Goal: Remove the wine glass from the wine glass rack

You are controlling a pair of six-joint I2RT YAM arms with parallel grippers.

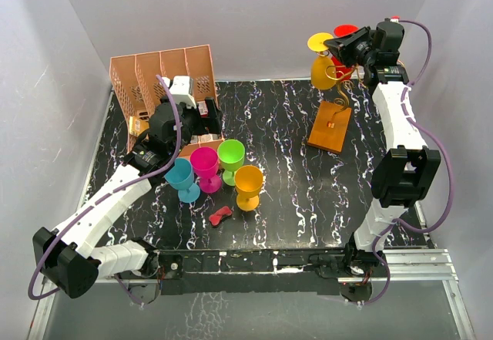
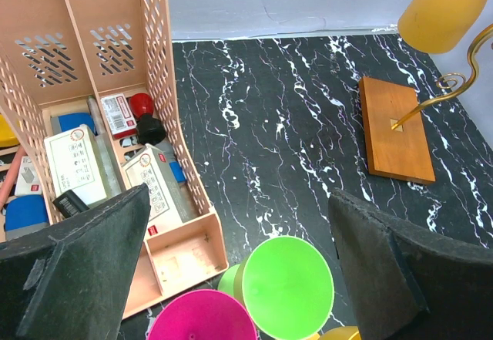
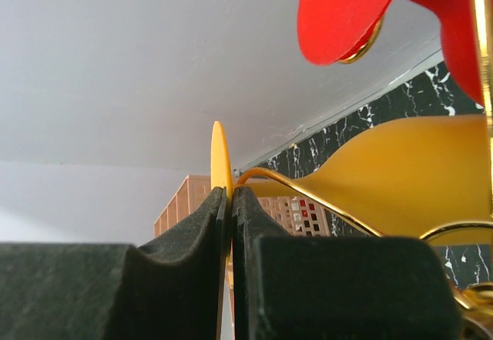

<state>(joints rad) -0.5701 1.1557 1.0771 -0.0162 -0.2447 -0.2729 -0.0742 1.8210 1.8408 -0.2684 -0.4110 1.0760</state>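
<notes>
The gold wire wine glass rack (image 1: 344,93) stands on its orange-brown wooden base (image 1: 330,126) at the back right. A yellow wine glass (image 1: 323,72) hangs upside down from it, foot (image 1: 320,43) uppermost, and a red one (image 1: 344,30) hangs behind. My right gripper (image 1: 333,46) is shut on the thin yellow foot disc (image 3: 219,163), seen edge-on between the pads in the right wrist view; the yellow bowl (image 3: 400,174) and red foot (image 3: 347,12) are to the right. My left gripper (image 2: 239,278) is open and empty above the green glass (image 2: 289,286).
Blue (image 1: 181,178), magenta (image 1: 206,166), green (image 1: 230,157) and orange (image 1: 249,184) glasses stand at the table's middle left. A pink slotted file organiser (image 1: 166,74) with boxes stands at the back left. A small red object (image 1: 220,216) lies near the front.
</notes>
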